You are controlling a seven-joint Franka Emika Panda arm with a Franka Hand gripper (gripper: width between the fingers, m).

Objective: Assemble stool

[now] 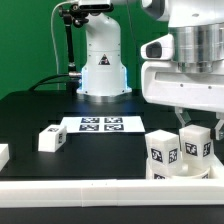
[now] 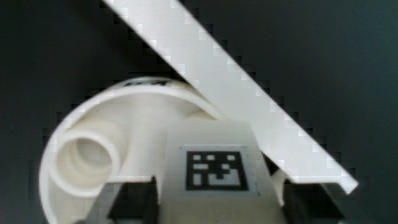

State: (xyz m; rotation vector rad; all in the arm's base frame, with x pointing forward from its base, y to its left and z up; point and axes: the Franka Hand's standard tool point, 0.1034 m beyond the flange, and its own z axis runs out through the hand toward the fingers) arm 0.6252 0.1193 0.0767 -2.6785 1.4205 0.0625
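The white round seat (image 2: pixel 107 125) lies against the front rail, at the exterior view's right; one round socket (image 2: pixel 80 157) in it shows empty. My gripper (image 2: pixel 219 205) is shut on a white tagged leg (image 2: pixel 219 165), with both dark fingers (image 2: pixel 128 200) flush against its sides. It holds the leg upright over the seat. In the exterior view the gripper (image 1: pixel 190 124) comes down on this leg (image 1: pixel 196 146). A second tagged leg (image 1: pixel 162 151) stands right beside it. A third leg (image 1: pixel 52 138) lies on the table at the exterior view's left.
The marker board (image 1: pixel 100 124) lies mid-table before the robot base (image 1: pixel 102 60). A long white rail (image 1: pixel 90 190) edges the table front and shows in the wrist view (image 2: pixel 214 70). Another white piece (image 1: pixel 3 154) sits at the far left edge.
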